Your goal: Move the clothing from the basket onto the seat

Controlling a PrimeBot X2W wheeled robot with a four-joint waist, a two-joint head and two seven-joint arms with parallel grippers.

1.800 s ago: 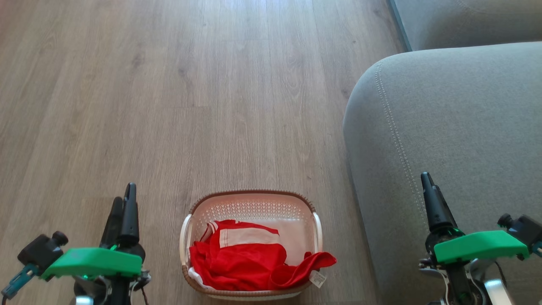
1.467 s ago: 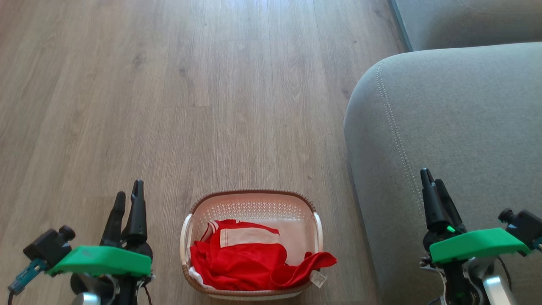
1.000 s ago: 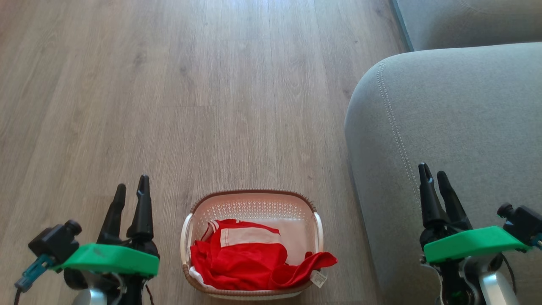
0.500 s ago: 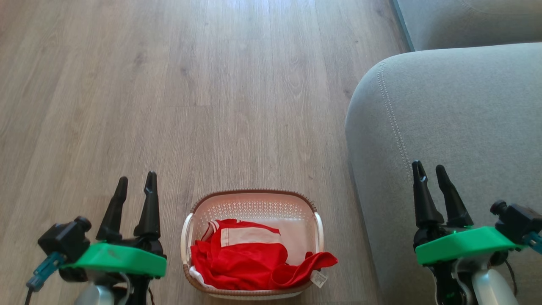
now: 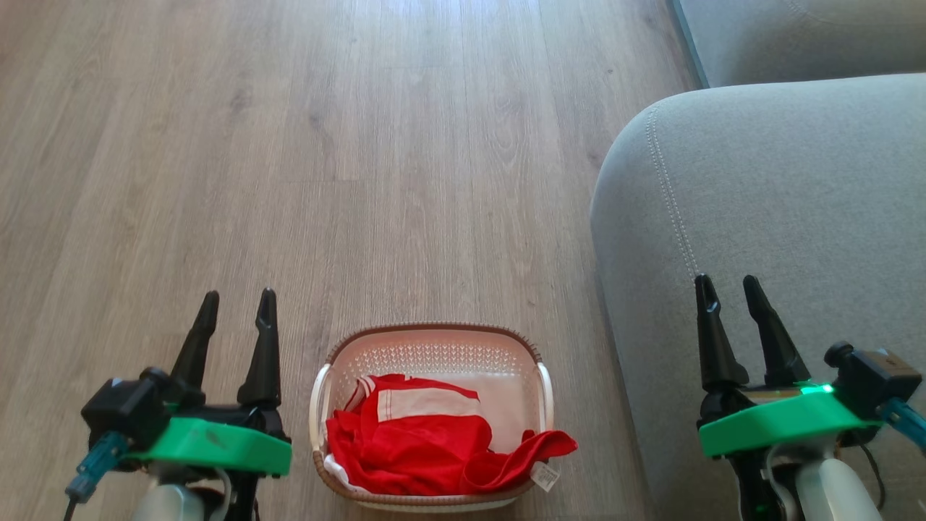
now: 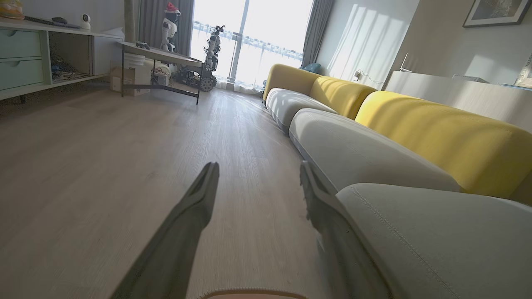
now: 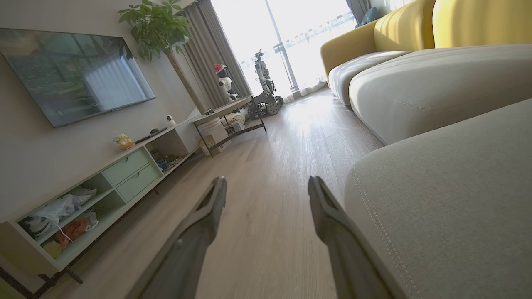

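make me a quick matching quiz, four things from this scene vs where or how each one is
1 red fabric clothing
2 cream perforated plastic basket
3 grey upholstered seat cushion
4 left claw

a standing on the wooden floor
b heaped inside the basket
c open, left of the basket
d right of the basket

Pairs: 1-b, 2-a, 3-d, 4-c

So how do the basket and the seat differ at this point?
The basket is small, cream perforated plastic; the seat is far larger, grey stitched fabric. The basket holds the red clothing; the seat shows none on it. Both have rounded corners.
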